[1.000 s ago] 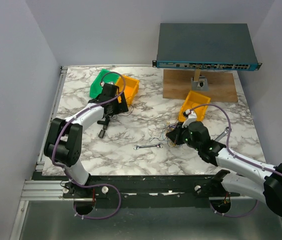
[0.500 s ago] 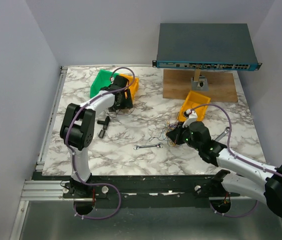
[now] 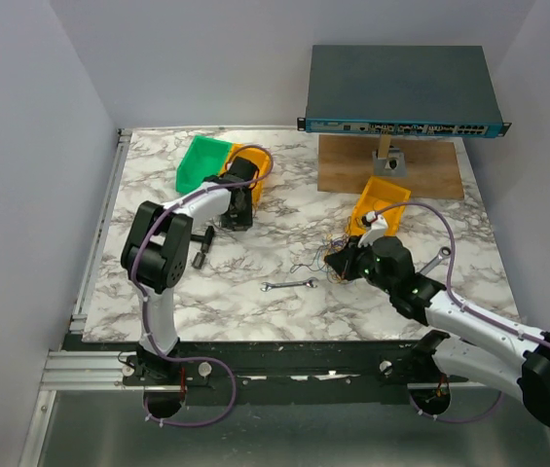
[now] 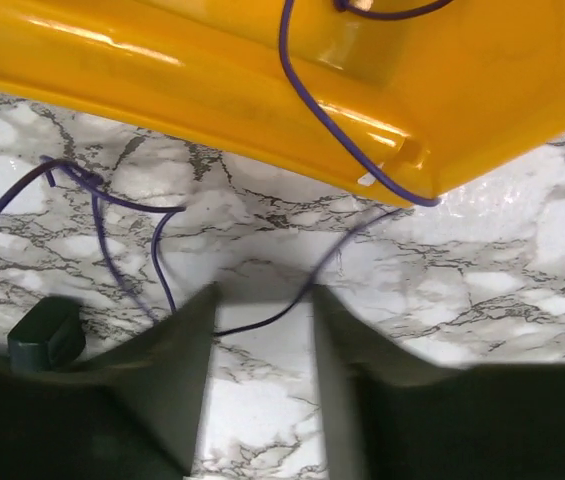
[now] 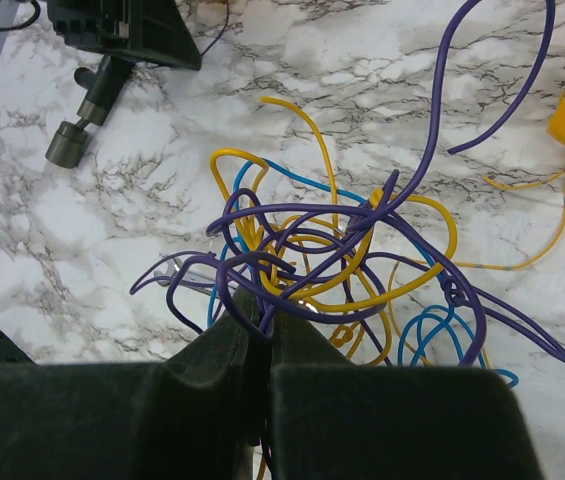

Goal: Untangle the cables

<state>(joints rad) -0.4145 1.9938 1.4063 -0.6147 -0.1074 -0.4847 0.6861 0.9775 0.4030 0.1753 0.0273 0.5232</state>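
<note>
The cables (image 5: 342,250) lie as a tangled heap of purple, yellow and blue wires on the marble, seen from above as a small knot (image 3: 315,259). My right gripper (image 5: 262,312) is shut on a purple loop at the heap's near edge, and stands just right of the knot (image 3: 339,261). My left gripper (image 4: 262,295) is at the left orange bin (image 3: 255,163), with its jaws apart over bare marble. A thin purple wire (image 4: 262,322) crosses the gap near the tips. It runs up over the bin's rim (image 4: 212,70).
A green bin (image 3: 197,161) sits beside the left orange bin. A second orange bin (image 3: 384,199) stands behind the knot. A silver wrench (image 3: 289,285) and a black tool (image 3: 201,251) lie mid-table. A network switch (image 3: 401,92) rests on a wooden stand (image 3: 352,170).
My left arm has come down beside the orange bin, and its jaws have narrowed. The right gripper has stayed shut on the tangle.
</note>
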